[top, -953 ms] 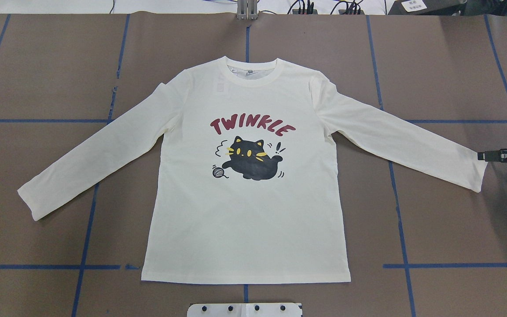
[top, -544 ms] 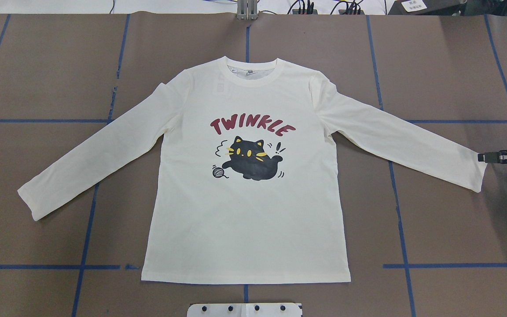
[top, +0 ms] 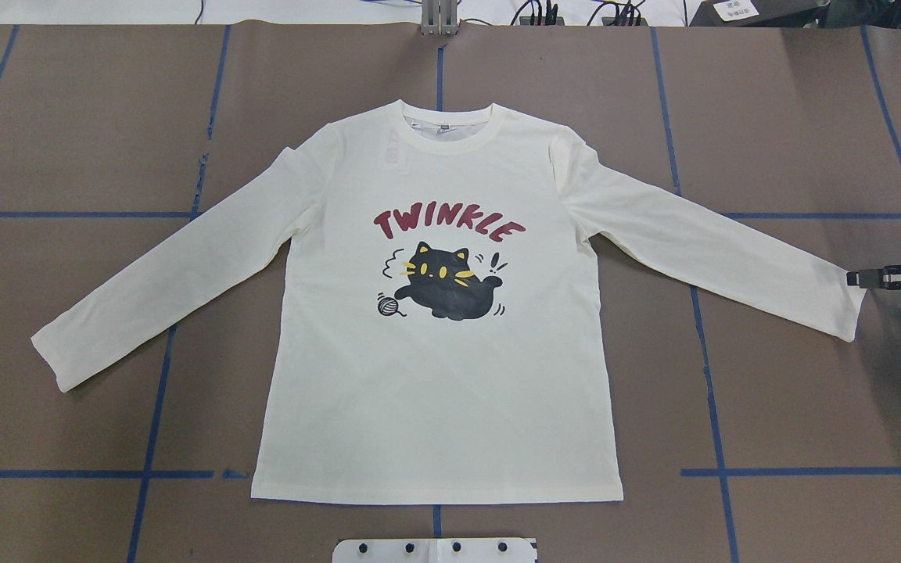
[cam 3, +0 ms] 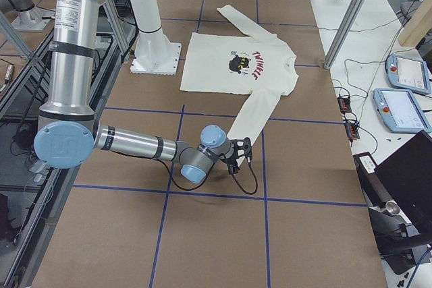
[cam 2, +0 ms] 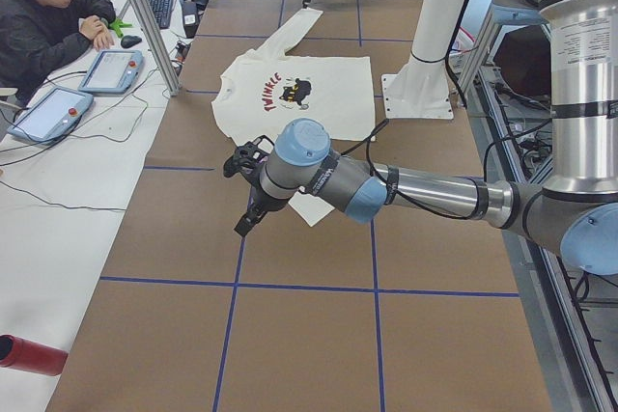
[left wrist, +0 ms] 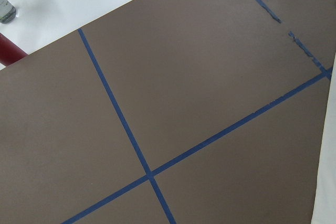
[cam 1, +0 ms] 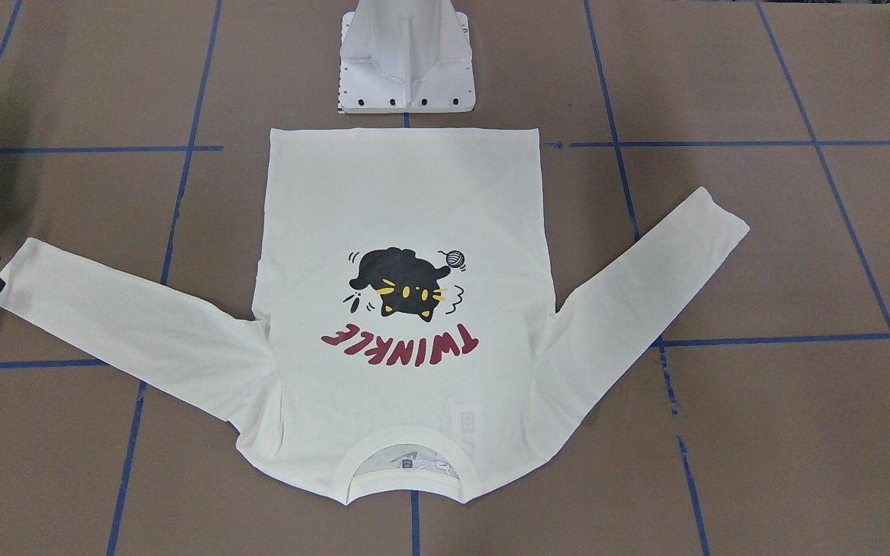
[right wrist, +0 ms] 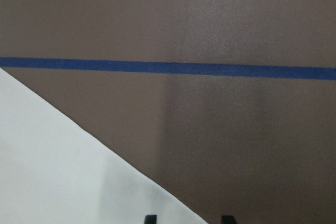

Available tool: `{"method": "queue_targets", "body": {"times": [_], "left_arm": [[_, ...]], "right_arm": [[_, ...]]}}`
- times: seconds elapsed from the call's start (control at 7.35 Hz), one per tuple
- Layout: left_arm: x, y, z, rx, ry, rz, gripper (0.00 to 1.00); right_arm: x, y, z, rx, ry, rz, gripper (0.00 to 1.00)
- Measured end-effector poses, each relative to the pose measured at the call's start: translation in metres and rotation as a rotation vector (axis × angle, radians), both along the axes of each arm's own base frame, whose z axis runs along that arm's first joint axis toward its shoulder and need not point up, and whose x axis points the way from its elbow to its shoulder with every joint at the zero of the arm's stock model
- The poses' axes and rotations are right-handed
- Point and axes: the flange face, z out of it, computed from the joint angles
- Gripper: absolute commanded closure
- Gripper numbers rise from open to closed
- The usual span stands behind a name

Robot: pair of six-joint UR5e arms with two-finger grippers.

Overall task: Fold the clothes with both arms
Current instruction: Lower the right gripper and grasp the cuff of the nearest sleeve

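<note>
Currently the T-shirt [top: 435, 391] lies flat, print side up, on the brown table [top: 795, 375], centred in front of the white pedestal [cam 1: 406, 69]. The hem is the near edge, close to the pedestal foot but apart from it. The neck points to the far side. Both sleeves are spread outward on the table, with the cuffs nearer the robot than the shoulders. Blue tape [top: 155, 391] marks a grid on the table and passes under the cloth.

The right gripper [top: 853, 277] is at the end of the right sleeve, with its tip at the far corner of the cuff [top: 849, 309]. In the right wrist view two black fingertips [right wrist: 150, 220] show at the bottom edge with a clear gap between them. One is over the cream cloth and the other over bare table, so the jaws stand apart across the cloth edge. Contact with the cloth cannot be confirmed.

The left arm [cam 2: 435, 190] reaches out high over the table on the left. The left gripper [cam 2: 243, 222] points down over bare table well away from the left cuff. Whether its fingers are spread or closed cannot be told.

A person [cam 2: 43, 16] sits at the white bench on the far side.
</note>
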Motion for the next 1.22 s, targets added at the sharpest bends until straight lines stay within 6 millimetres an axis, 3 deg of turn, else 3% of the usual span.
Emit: {"method": "queue_targets", "body": {"times": [0.82, 1.09, 1.22], "left_arm": [[-0.002, 0.001, 0.0, 0.002, 0.0, -0.004, 0.0], [-0.002, 0.001, -0.001, 0.002, -0.001, -0.004, 0.0], [-0.002, 0.001, -0.001, 0.002, -0.001, -0.004, 0.0]], "right_arm": [[-0.002, -0.007, -0.009, 0.027, 0.0, 0.008, 1.0], [0.001, -0.01, -0.024, 0.031, -0.018, 0.002, 1.0], [0.004, -0.015, -0.043, 0.024, -0.026, 0.002, 1.0]]}}
